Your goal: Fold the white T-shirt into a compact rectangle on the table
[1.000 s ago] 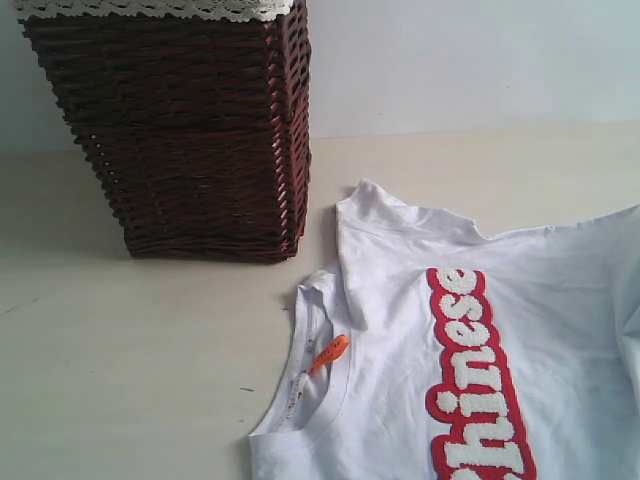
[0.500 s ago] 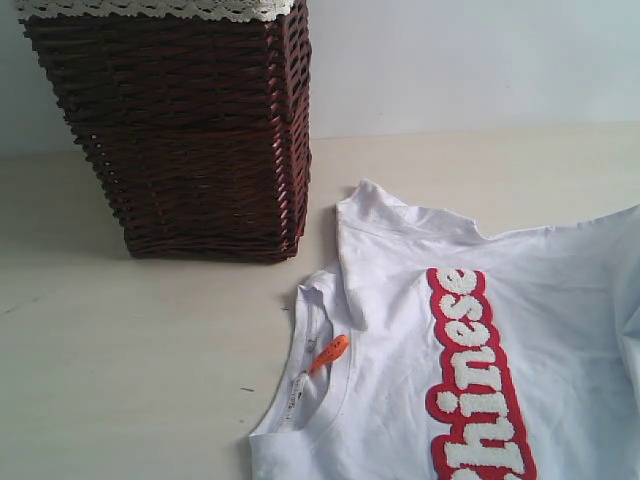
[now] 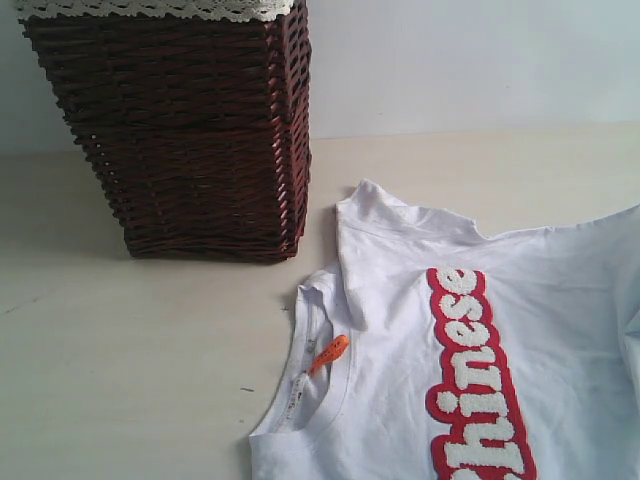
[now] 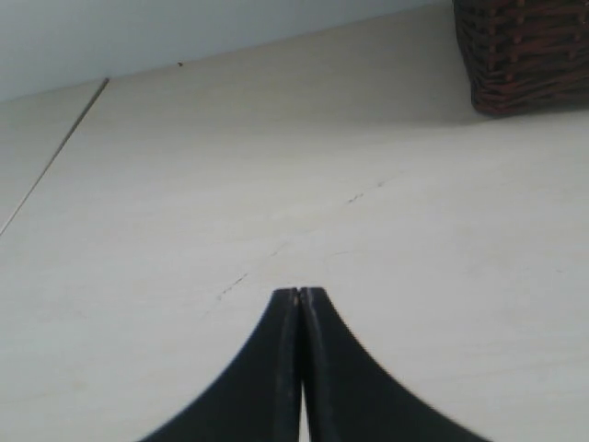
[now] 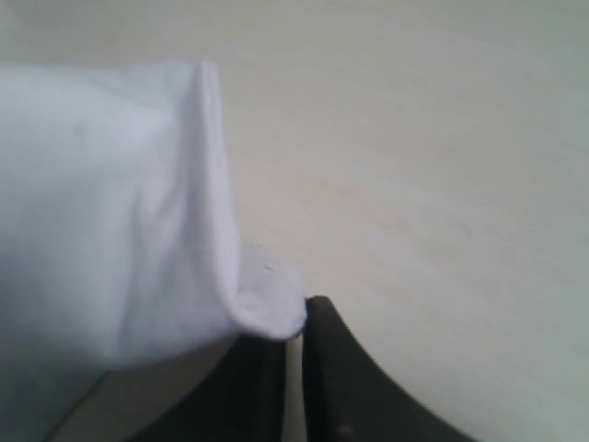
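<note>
White T-shirt (image 3: 390, 300) lies chest-up and mostly flat on the tabletop (image 3: 130, 360), just beside a brown wicker basket (image 3: 180, 130) with a lace trim (image 3: 150, 8). The collar (image 3: 300, 390) points toward the bare side of the tabletop. One sleeve is folded over near the basket, and the rest of the shirt runs out of the exterior view.

Handling, as a judgement: light, thin, soft cotton with no stiffness. It will sag, drag and wrinkle when lifted, and slide easily on the smooth top. Not fragile. The fuzzy lettering (image 3: 475, 380) patch looks thicker and would likely resist a crease across it. Best holds are hems, sleeve ends, shoulder seams and corners, pinching doubled cloth so it doesn't slip out.

Right tool (image 5: 294, 318): jaws nearly together, pinching a small bunched fold at the shirt's edge, with the cloth rising off the tabletop behind it. Which edge it is can't be told.

Left tool (image 4: 301, 293): fully closed, holding nothing, over bare tabletop well away from the shirt, with the basket's corner in its view.

Writing: white fuzzy letters outlined in red read "hinese", the first letter cut off by the frame. Orange neck tag (image 3: 330, 352) and a small white label beside it are too small to read.
</note>
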Controlling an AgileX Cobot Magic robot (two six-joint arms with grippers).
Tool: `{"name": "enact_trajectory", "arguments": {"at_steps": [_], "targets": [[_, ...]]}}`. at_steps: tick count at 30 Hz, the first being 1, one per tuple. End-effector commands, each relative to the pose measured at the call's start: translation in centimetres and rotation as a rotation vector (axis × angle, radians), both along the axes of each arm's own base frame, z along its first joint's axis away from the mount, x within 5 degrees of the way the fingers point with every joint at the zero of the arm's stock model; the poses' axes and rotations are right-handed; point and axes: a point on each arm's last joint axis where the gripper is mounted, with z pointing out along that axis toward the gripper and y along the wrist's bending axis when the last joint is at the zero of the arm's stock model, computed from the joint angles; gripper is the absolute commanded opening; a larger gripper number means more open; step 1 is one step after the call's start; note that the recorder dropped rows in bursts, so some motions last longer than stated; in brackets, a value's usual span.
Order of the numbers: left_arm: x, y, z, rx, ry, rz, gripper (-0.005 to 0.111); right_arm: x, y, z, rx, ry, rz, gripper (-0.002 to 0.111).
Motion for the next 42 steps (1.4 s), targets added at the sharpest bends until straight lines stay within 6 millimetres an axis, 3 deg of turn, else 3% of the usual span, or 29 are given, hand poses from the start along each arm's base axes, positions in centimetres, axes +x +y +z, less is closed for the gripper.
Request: {"name": "enact_trajectory", "arguments": {"at_steps": [1,6,14,20,25,27,28,30,32,34,36,38,40,41,42], "targets": [[0.0,0.0,0.1,-0.014,-0.006,0.004,0.0,0.2,-0.1,0.7,-0.017,-0.029,0.006,0.0],[0.0,0.0,0.1,-0.014,-0.006,0.004,0.0,0.7,-0.9,2.0,-0.053,-0.064,-0.082,0.0],[0.0,0.0,0.1,-0.014,-0.006,0.004,0.0,1.2,-2.2,6.0,-0.18,-0.121,-0.21,0.0],[0.0,0.0,0.1,-0.014,-0.006,0.004,0.0,1.4,-4.0,6.3,-0.301,-0.094,-0.381,0.0],[0.0,0.0,0.1,-0.014,-0.006,0.004,0.0,1.7,-4.8,6.6,-0.242,-0.122,-0.532,0.002],[0.0,0.0,0.1,-0.014,-0.006,0.004,0.0,1.9,-4.8,6.8,-0.206,-0.14,-0.561,0.017],[0.0,0.0,0.1,-0.014,-0.006,0.004,0.0,1.9,-4.8,6.9,-0.205,-0.141,-0.562,0.036],[0.0,0.0,0.1,-0.014,-0.006,0.004,0.0,1.8,-4.9,6.8,-0.209,-0.138,-0.566,0.052],[0.0,0.0,0.1,-0.014,-0.006,0.004,0.0,1.8,-4.9,7.3,-0.224,-0.143,-0.566,0.064],[0.0,0.0,0.1,-0.014,-0.006,0.004,0.0,1.7,-4.8,8.7,-0.255,-0.155,-0.552,0.069],[0.0,0.0,0.1,-0.014,-0.006,0.004,0.0,0.6,-4.9,11.5,-0.283,-0.123,-0.553,0.068],[0.0,0.0,0.1,-0.014,-0.006,0.004,0.0,-1.5,-4.5,14.2,-0.351,-0.002,-0.48,0.062],[0.0,0.0,0.1,-0.014,-0.006,0.004,0.0,-4.4,-2.7,14.7,-0.442,0.226,-0.175,0.04],[0.0,0.0,0.1,-0.014,-0.006,0.004,0.0,-7.1,-1.1,13.9,-0.461,0.398,0.088,0.026],[0.0,0.0,0.1,-0.014,-0.006,0.004,0.0,-8.2,-0.4,13.5,-0.473,0.448,0.181,0.02]]}}
